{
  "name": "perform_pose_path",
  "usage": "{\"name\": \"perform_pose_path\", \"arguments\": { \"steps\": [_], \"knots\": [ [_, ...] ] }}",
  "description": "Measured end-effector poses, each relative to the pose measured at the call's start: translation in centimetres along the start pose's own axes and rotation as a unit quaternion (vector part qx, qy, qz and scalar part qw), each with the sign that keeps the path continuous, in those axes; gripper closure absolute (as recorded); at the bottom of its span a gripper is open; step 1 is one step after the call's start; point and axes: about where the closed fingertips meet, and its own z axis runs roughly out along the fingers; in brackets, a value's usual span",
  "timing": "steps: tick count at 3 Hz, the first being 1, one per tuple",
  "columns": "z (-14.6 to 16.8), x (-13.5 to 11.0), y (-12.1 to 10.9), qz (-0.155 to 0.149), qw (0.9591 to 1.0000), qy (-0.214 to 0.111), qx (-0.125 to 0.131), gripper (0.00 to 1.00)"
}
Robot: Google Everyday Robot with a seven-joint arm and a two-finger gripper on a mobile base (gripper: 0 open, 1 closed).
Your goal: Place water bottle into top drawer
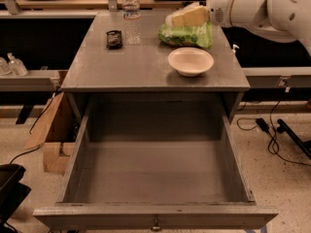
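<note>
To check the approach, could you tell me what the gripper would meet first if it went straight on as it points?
The gripper hangs over the green bag at the back of the table, pointing left in view. Straight on, it would probably meet the water bottle first, though depth is unclear.

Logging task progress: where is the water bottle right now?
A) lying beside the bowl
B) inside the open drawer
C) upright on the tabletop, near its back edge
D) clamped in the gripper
C: the water bottle stands upright at the back of the tabletop, apart from the gripper, which hovers over the green bag; the top drawer is open.
</note>
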Motion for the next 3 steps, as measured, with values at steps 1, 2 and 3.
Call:
{"name": "perform_pose_path", "arguments": {
  "steps": [1,2,3],
  "knots": [
    [-0.3,-0.2,0.3,-0.002,1.0,0.001,-0.002,0.0],
    [0.0,0.0,0.4,0.004,1.0,0.0,0.003,0.0],
    [3.9,1.1,-1.2,-0.006,0.9996,0.004,0.029,0.0]
  ]
}}
